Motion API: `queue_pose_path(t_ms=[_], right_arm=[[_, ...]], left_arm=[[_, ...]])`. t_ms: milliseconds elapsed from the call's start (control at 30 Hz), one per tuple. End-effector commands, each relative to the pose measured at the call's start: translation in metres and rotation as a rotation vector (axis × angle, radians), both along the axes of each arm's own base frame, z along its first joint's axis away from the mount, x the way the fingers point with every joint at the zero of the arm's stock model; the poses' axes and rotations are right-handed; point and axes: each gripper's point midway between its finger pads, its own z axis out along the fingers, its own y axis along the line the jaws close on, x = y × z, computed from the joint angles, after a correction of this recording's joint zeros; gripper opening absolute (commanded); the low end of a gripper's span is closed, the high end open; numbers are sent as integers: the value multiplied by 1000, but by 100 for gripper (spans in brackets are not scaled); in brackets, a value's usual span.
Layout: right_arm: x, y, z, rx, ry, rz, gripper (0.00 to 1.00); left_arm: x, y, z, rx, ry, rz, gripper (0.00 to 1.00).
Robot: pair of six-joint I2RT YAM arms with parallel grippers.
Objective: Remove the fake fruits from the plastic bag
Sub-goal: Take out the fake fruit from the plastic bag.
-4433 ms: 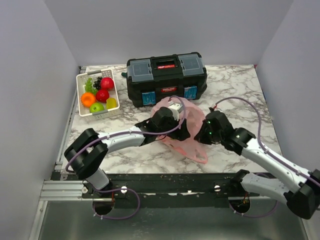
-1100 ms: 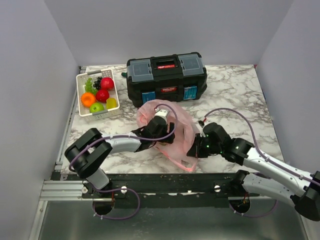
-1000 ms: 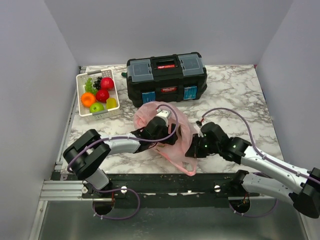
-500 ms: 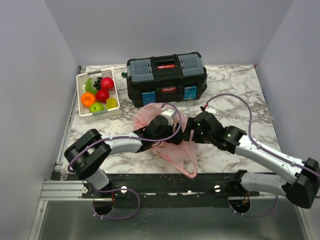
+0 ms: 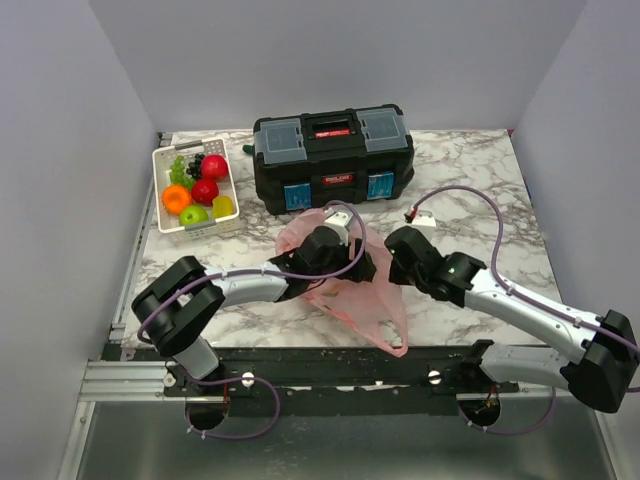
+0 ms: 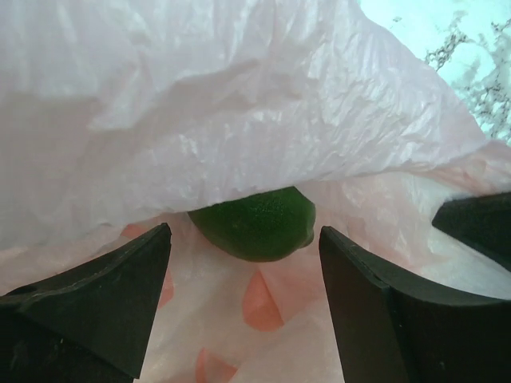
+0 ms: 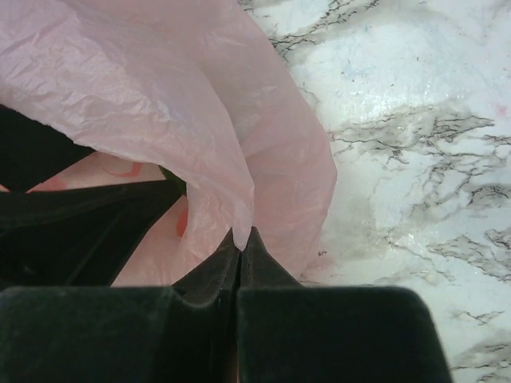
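Film from the plastic bag (image 5: 372, 296) is pinched between the closed fingers of the right gripper (image 7: 241, 239), which clamps a thin fold of the upper layer. Judging by the lifted sheet, that grip serves to hold the mouth of the bag up and apart so the other arm can work inside.

The left gripper (image 6: 243, 239) reaches into the opening from the left, its fingers spread wide and grasping nothing. A green fruit (image 6: 255, 223) lies just ahead of them, between the two tips and half under the drooping film. It looks like a lime, though only part of it shows. Its skin is dark, glossy and finely pebbled, its form rounded with a small nub at one end.

The bag sits mid-table, just near of the black toolbox (image 5: 332, 155). It is thin, crinkly and translucent pink with red print, and collapses in soft folds on the marbled table (image 5: 470, 180). Other fake fruits (image 5: 195, 190), smooth and bright, sit in the white slotted basket (image 5: 158, 190) at far left.
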Motion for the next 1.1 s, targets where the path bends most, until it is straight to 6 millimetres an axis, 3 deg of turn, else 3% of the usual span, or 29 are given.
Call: queue_pose_path(t_ms=[0,367,600,733,1067], right_arm=[[-4,0,2,30,-21,16,1],[-6,4,6,53,-25,42,1],[-8,2,5,57,-26,40,1],[-10,2,4,66,-22,40,1],[-12,-1,7,83,-31,34,1]], left_arm=[[7,-19,7,-31,-24,-24,75],[16,-38,-9,16,5,-42,77],[1,-48,-37,35,93,-79,78],[3,-49,-44,56,97,-84,76],[3,-47,-16,33,32,-106,55]])
